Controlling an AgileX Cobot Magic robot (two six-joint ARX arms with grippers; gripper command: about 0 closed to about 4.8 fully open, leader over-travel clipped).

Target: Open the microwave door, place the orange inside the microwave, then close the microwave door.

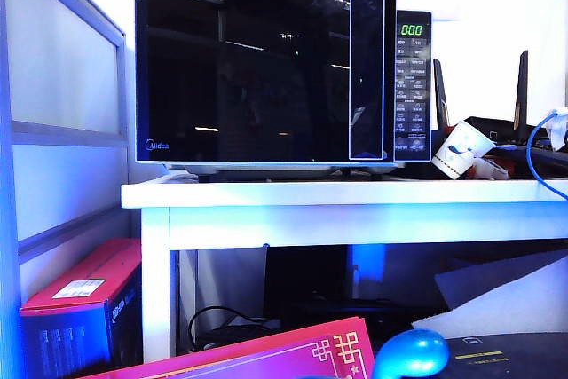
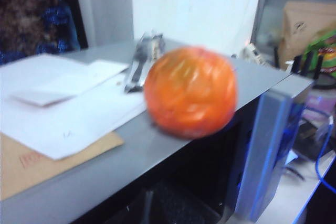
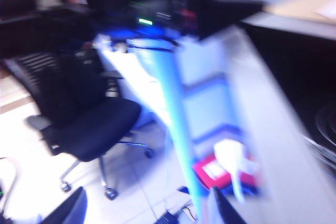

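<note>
- You see the large black-and-silver Midea microwave (image 1: 284,64) standing on the white table (image 1: 355,206), its green display lit.
- In the exterior view its glossy black glass door (image 1: 257,68) stands slightly ajar at the handle side; in the left wrist view the silver door edge (image 2: 268,150) is swung out from the dark cavity.
- The small round bright orange (image 2: 190,92) sits in front of your left wrist camera, above the microwave's grey top (image 2: 105,166), beside white papers (image 2: 68,108).
- You cannot tell whether your left gripper grasps the orange.
- Your right wrist view is blurred: the white door edge (image 3: 262,108), a black office chair (image 3: 84,114) on the floor; two dark fingertips (image 3: 226,211) of the right gripper show, held apart.
- A white paper cup (image 1: 460,150) lies tilted beside the microwave's button panel.
</note>
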